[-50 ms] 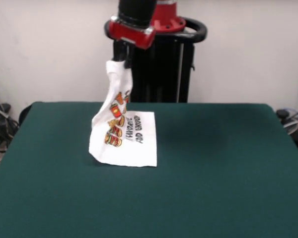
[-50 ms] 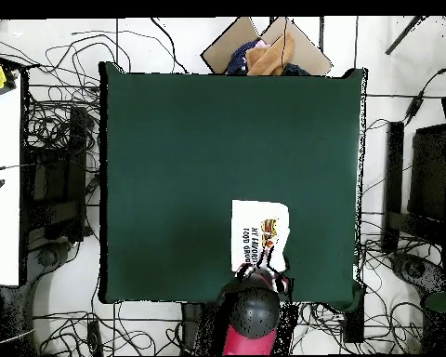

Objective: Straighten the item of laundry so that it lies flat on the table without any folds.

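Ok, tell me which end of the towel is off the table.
The end by the gripper: the towel hangs from it in a twisted strip, while the opposite end with the black lettering lies flat on the table.

**Colours on the rig**

From my seat I see a dark green table [image 1: 223, 168], plain and without pattern. The towel [image 1: 126, 141] is white, printed with red, orange and yellow cartoons and black block letters. The arm [image 1: 136, 22] above it is black with a red collar; from overhead it shows red and black too. Behind stands a black pedestal [image 1: 164, 69] against a pale wall [image 1: 49, 49]. Overhead, a brown cardboard box [image 2: 264, 46] holds blue and orange cloth.
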Robot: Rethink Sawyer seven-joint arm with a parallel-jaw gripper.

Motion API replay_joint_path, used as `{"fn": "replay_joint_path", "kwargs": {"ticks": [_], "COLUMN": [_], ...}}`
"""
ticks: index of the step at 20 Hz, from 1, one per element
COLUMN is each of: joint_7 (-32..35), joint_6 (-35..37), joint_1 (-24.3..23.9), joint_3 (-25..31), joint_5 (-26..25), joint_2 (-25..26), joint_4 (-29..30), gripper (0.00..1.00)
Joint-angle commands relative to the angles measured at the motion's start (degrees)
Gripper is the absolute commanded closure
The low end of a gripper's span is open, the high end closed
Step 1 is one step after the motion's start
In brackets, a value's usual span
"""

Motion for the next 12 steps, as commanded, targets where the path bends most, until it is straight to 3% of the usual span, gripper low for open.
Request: {"fn": "replay_joint_path", "kwargs": {"ticks": [1,12], "joint_7": [42.2,77.2], "joint_6": [3.2,1.7], "joint_1": [4.5,10.9], "joint_3": [3.9,4.3], "joint_5": [-15.9,-31.4], "joint_2": [-13.4,-15.9], "joint_4": [-1.8,-13.4], "gripper": [1.0,1.0]}}
